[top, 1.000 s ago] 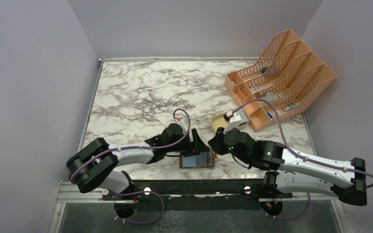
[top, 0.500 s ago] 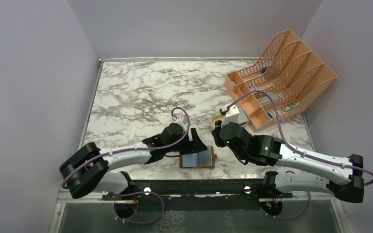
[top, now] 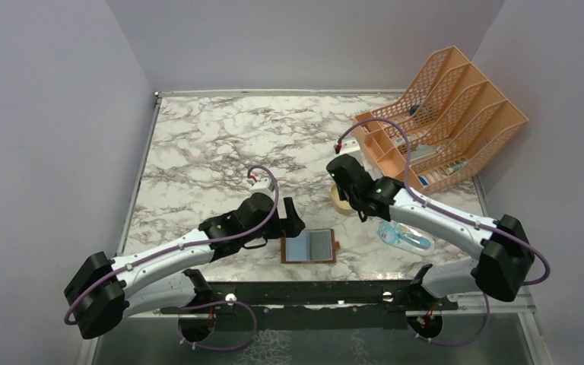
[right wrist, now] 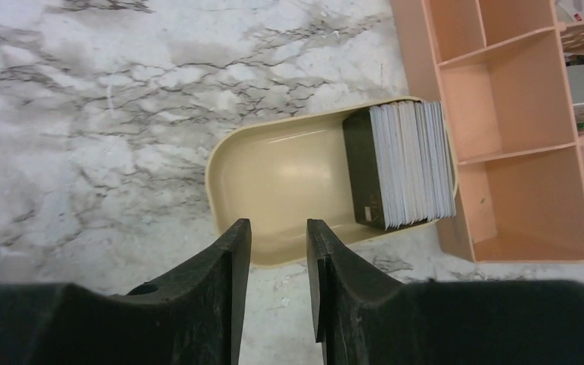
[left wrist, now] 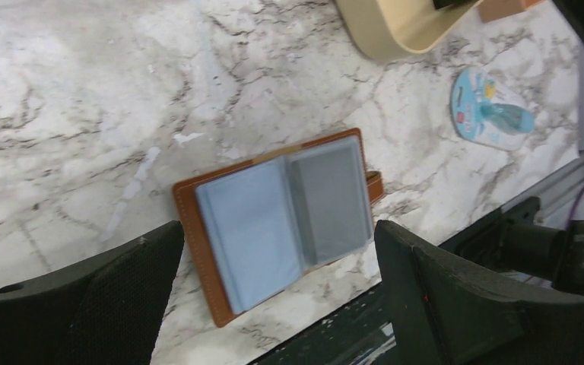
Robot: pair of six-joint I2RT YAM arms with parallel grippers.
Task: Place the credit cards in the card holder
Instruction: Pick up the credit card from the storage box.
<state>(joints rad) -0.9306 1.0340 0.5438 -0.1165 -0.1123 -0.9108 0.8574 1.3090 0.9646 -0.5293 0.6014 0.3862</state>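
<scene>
Okay, card holder (top: 309, 246) lies spread open flat on the counter (top: 220, 144), close to the near edge, about mid-width. Sleeves face up. Its long axis runs left-right, with the spine fold running near-far through the middle. The snap tab sticks out from the right end. The left sleeve page looks pale blue-grey, the right one darker grey. Whether any card sits inside the sleeves I can't tell.

Left gripper (left wrist: 277, 232) has its jaws spread wide with nothing in them. It hangs above the counter at the holder's far-left corner, not touching it. In the wrist view the open holder shows between the two fingers.

Credit cards (right wrist: 411, 163) are packed as a stack standing on edge in the tan tray (right wrist: 274, 171). They sit at the tray end next to the orange rack (right wrist: 502, 152), with a dark card face toward the tray's bare end and white edges up. The tray lies right of centre, well apart from the holder.

Right gripper (right wrist: 279, 228) hangs over the tray's rim, with the jaws a narrow gap apart and nothing held. It is not touching the cards.

A blue-and-clear packet (top: 403, 236) lies right of the holder, partly under the right arm.
</scene>
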